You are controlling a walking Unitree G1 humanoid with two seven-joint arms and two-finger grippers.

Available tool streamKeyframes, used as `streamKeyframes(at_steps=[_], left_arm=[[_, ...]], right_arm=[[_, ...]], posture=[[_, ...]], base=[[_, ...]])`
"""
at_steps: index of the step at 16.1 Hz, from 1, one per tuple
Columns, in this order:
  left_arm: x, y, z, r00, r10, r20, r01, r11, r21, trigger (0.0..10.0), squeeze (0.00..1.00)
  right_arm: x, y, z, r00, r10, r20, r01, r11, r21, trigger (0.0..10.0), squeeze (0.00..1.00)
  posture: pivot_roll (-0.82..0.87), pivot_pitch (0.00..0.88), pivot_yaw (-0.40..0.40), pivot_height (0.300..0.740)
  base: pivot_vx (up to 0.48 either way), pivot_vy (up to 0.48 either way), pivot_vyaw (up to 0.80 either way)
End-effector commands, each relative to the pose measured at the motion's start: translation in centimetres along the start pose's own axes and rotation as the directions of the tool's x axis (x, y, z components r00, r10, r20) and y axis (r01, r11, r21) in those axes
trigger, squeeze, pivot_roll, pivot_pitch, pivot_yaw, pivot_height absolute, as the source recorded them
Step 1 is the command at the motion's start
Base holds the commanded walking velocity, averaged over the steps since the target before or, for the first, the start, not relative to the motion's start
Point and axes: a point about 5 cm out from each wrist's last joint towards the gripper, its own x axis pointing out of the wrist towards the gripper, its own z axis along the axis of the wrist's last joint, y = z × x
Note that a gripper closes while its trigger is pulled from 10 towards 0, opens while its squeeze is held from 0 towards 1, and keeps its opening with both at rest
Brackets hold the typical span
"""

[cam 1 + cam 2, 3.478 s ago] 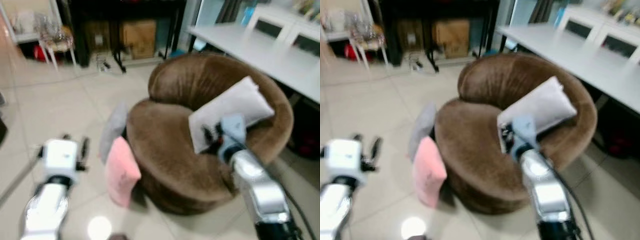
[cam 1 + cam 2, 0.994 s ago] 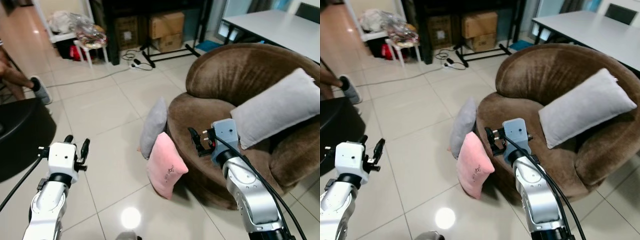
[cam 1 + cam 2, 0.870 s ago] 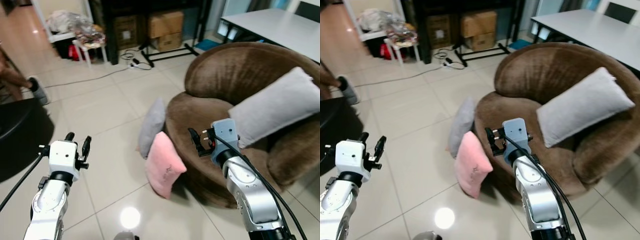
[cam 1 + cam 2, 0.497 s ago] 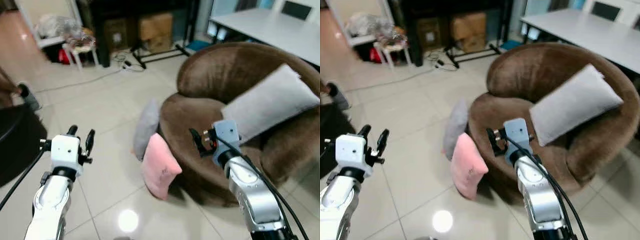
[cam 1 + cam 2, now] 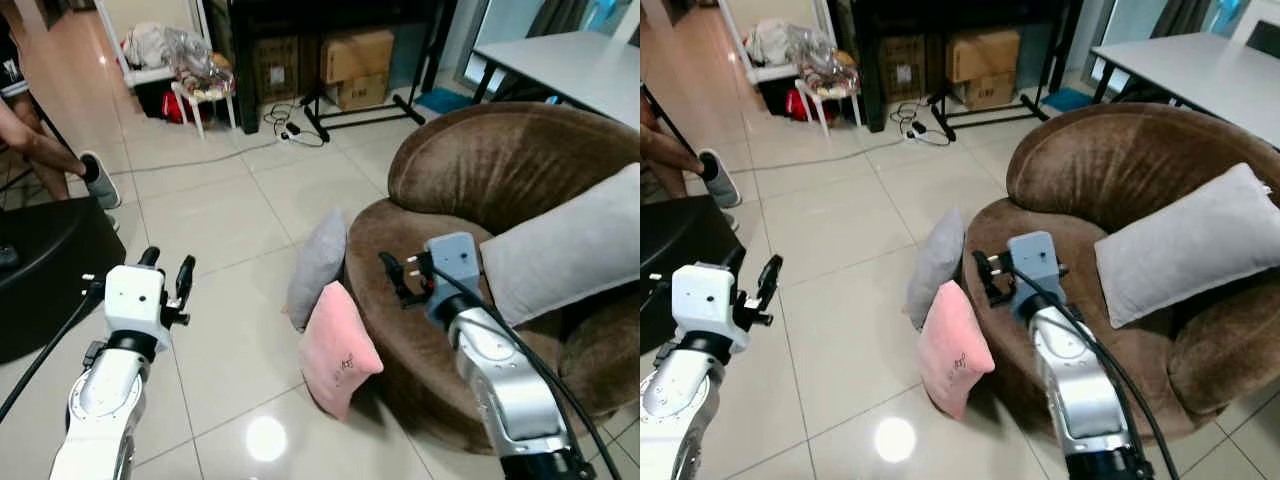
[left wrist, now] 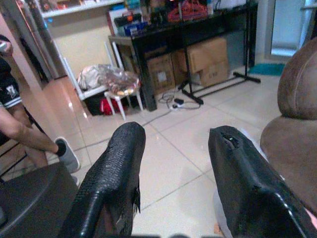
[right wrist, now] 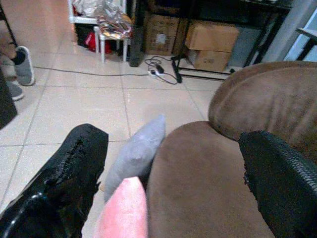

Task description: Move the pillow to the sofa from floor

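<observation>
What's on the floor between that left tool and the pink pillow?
Just bare tile: in the left eye view, nothing lies between the open left tool and the pink pillow leaning against the brown sofa.

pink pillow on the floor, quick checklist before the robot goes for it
1. Pink pillow on floor, leaning against the brown sofa: ok.
2. Right gripper open, holding nothing: ok.
3. Left gripper open, holding nothing: ok.
4. Either gripper touching the pillow: not ok, both apart from it.
5. Bare seat beside the grey pillow on the sofa: ok.
6. Pillow's weight: cannot tell.
</observation>
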Motion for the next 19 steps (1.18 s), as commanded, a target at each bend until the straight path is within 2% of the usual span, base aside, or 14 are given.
streamKeyframes(at_steps=[1, 2, 3, 8, 19], left_arm=[[-0.1, 0.0, 0.4, 1.0, 0.003, 0.005, -0.004, 1.0, 0.007, 10.0, 0.0], [-0.1, -0.1, 0.5, 1.0, 0.001, 0.002, -0.001, 1.0, 0.008, 10.0, 0.0], [-0.1, -0.1, 0.5, 1.0, -0.002, 0.001, 0.002, 1.0, 0.007, 10.0, 0.0], [0.1, -0.1, 0.9, 1.0, -0.007, -0.001, 0.007, 1.0, 0.012, 10.0, 0.0], [-0.7, -0.1, 0.7, 1.0, -0.021, -0.021, 0.021, 1.0, 0.012, 10.0, 0.0]], right_arm=[[0.0, -0.3, -0.1, 1.0, -0.012, -0.008, 0.012, 1.0, -0.008, 10.0, 1.0], [0.1, -0.3, -0.2, 1.0, -0.012, -0.014, 0.012, 1.0, -0.009, 10.0, 0.45], [0.2, -0.3, -0.3, 1.0, -0.015, -0.019, 0.015, 1.0, -0.008, 10.0, 0.0], [0.3, -0.4, -0.5, 0.999, -0.032, -0.039, 0.031, 0.999, -0.017, 10.0, 0.0], [-0.4, 0.0, -1.1, 0.999, -0.003, -0.042, 0.002, 1.0, -0.02, 10.0, 0.0]], posture=[[0.01, 0.0, -0.011, 0.74], [0.01, 0.0, -0.011, 0.74], [0.01, 0.0, -0.007, 0.74], [0.02, 0.0, -0.004, 0.74], [0.01, 0.0, -0.005, 0.74]], base=[[0.319, 0.0, 0.0], [0.319, 0.0, 0.0], [0.322, 0.0, 0.0], [0.322, 0.0, 0.0], [0.324, 0.0, 0.0]])
